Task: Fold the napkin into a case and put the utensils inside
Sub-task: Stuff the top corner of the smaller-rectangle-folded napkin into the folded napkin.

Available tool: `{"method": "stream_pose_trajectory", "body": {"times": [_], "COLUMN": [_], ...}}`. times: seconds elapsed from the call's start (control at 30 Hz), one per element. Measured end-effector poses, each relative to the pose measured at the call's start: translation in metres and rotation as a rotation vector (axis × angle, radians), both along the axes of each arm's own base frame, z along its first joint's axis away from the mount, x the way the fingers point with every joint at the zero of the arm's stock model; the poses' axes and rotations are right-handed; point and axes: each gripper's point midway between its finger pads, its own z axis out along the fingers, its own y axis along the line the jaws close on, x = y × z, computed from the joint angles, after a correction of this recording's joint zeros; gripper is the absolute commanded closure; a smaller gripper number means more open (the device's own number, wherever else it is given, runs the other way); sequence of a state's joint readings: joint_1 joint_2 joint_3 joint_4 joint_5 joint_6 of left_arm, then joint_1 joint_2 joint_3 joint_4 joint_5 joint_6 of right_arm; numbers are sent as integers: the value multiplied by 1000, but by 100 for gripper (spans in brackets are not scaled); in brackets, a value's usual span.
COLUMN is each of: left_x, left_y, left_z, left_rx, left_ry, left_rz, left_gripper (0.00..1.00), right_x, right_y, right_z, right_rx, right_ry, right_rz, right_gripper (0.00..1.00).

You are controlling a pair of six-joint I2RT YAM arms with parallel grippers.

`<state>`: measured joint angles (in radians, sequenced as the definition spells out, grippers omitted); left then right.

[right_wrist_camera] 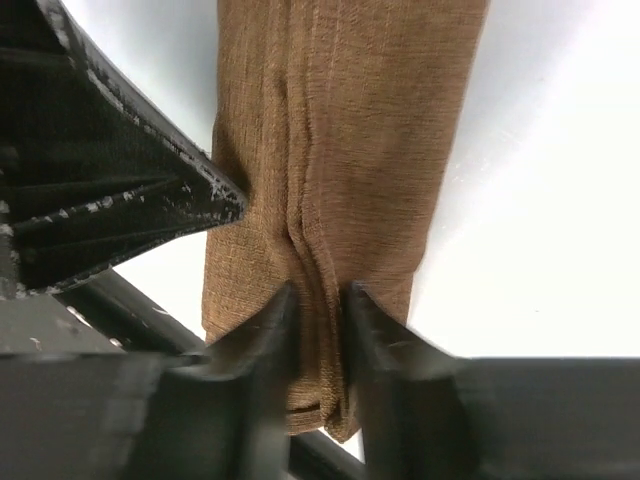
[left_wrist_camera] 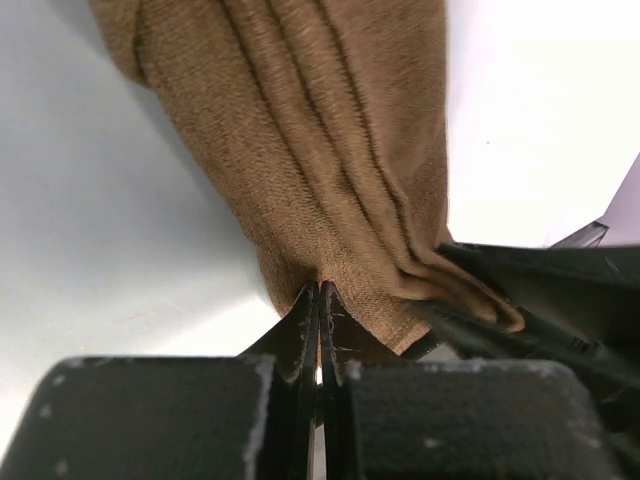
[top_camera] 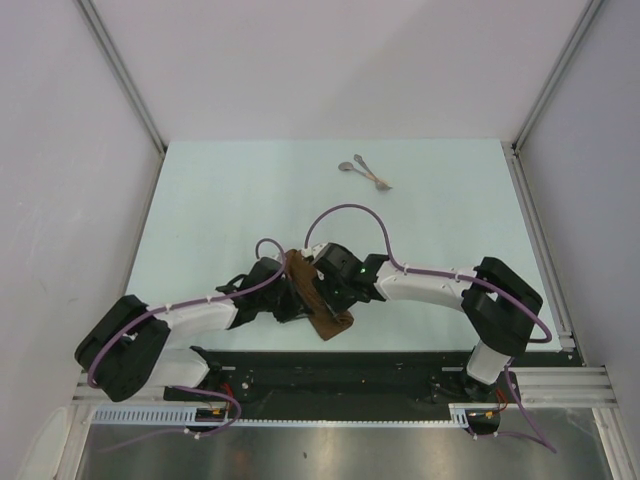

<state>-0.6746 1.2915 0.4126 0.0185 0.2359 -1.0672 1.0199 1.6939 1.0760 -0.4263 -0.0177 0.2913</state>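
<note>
The brown napkin (top_camera: 330, 322) lies folded into a narrow strip between the two arms near the table's front; its pleats show in the left wrist view (left_wrist_camera: 320, 150) and the right wrist view (right_wrist_camera: 340, 150). My left gripper (left_wrist_camera: 320, 290) is shut, its tips pinching the strip's near edge. My right gripper (right_wrist_camera: 320, 300) has its jaws closing around a raised ridge of folds at the strip's end. In the top view both grippers, left (top_camera: 292, 296) and right (top_camera: 322, 284), meet over the cloth. The two silvery utensils (top_camera: 365, 172) lie crossed at the far middle of the table, away from both grippers.
The pale green table (top_camera: 230, 200) is bounded by white walls with metal posts at the back corners. A black base rail (top_camera: 400, 380) runs along the near edge. The left gripper's black finger (right_wrist_camera: 130, 200) crosses the right wrist view.
</note>
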Motion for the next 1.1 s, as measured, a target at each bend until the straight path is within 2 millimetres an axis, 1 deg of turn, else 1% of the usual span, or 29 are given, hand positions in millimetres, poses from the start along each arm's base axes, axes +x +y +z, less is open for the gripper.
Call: {"method": "stream_pose_trajectory", "body": {"times": [0.03,0.17,0.3,0.43,0.5,0.7,0.77,0.8,0.87,0.9,0.97,1.03,1.1], "left_x": [-1,-3,-3,-2,-2,-3,-3,-3,-3,-3,-5,-8,-10], "left_y": [1,2,1,0,-1,-1,-1,-1,-1,0,2,7,16], "left_z": [-1,-7,-8,-7,-7,-7,-7,-7,-8,-8,-7,-5,2], "left_rx": [0,3,-4,-10,-11,-10,-10,-9,-8,-9,-5,15,40], "left_ry": [3,17,21,21,21,21,20,19,21,19,13,-1,-34], "left_rz": [3,11,18,20,18,17,17,18,18,17,14,10,4], "left_gripper": [100,100,100,100,100,100,100,100,100,100,99,97,94], "right_x": [2,4,1,-6,-9,-14,-15,-16,-17,-17,-19,-20,-21], "right_y": [0,3,6,16,20,28,30,30,32,33,35,37,39], "right_z": [1,5,6,7,3,-13,-16,-16,-17,-18,-19,-19,-19], "right_rx": [-2,6,24,63,72,75,81,87,99,104,118,135,151], "right_ry": [-5,-8,17,57,78,131,141,144,153,156,165,171,179], "right_rz": [-8,-29,-45,-55,-62,-95,-104,-110,-119,-121,-125,-123,-123], "right_gripper": [85,95,97,97,97,94,86,80,75,71,68,67,65]}}
